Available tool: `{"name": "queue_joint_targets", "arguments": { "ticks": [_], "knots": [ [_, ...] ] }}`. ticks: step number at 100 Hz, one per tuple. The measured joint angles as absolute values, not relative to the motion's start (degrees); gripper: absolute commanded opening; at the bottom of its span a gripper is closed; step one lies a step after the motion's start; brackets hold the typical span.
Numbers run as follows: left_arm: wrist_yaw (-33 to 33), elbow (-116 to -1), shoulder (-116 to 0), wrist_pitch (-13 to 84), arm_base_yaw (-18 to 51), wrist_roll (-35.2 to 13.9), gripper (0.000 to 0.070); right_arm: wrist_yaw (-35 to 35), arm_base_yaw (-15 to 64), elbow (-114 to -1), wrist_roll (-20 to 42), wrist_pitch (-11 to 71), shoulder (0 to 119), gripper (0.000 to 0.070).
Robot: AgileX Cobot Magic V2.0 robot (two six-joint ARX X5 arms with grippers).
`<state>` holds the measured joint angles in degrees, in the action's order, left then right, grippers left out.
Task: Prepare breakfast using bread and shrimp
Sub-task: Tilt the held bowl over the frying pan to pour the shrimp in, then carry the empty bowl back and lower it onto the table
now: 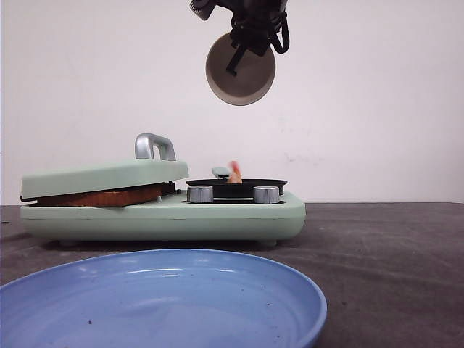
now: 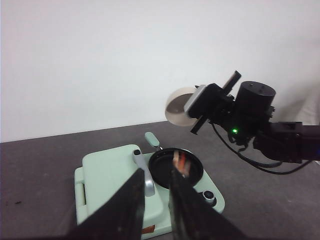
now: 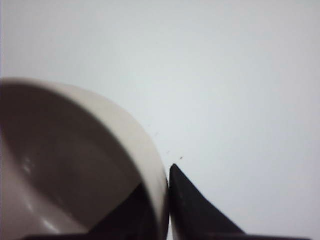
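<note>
Tipping the bowl (image 1: 240, 69) high over the pan (image 1: 236, 187), right gripper (image 1: 250, 45) pinches its rim; shrimp (image 1: 235, 172) lands in pan, bread (image 1: 101, 196) under lid. Keep bowl centred w/ pan. Left gripper (image 2: 154, 200) narrow, empty
</note>
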<state>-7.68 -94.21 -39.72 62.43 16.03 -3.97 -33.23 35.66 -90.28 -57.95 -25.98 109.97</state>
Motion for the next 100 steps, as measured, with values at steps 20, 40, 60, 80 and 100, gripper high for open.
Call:
{"name": "queue_joint_targets", "arguments": {
  "ticks": [20, 40, 60, 80, 100],
  "knots": [
    [-7.7, -94.2, -39.7, 62.6, 16.1, -4.0, 0.0004, -33.4, 35.7, -90.3, -54.1, -22.8, 110.0, 0.0000],
    [-7.7, -94.2, -39.6, 62.5, 17.1, -3.9, 0.0004, -31.8, 33.3, -95.1, -32.5, 2.7, 109.6, 0.0000],
    [-7.6, -94.2, -39.6, 62.3, 18.0, -3.6, 0.0004, -14.9, 23.2, -100.2, -4.1, 27.7, 103.3, 0.0000],
    [-7.5, -94.2, -39.6, 61.4, 18.3, -2.9, 0.0004, -3.9, 13.0, -99.9, 9.2, 46.2, 100.3, 0.0000],
    [-7.5, -94.2, -39.6, 61.4, 18.3, -2.6, 0.0004, 3.8, 8.4, -88.9, 11.0, 47.9, 101.1, 0.0000]
  ]
}}
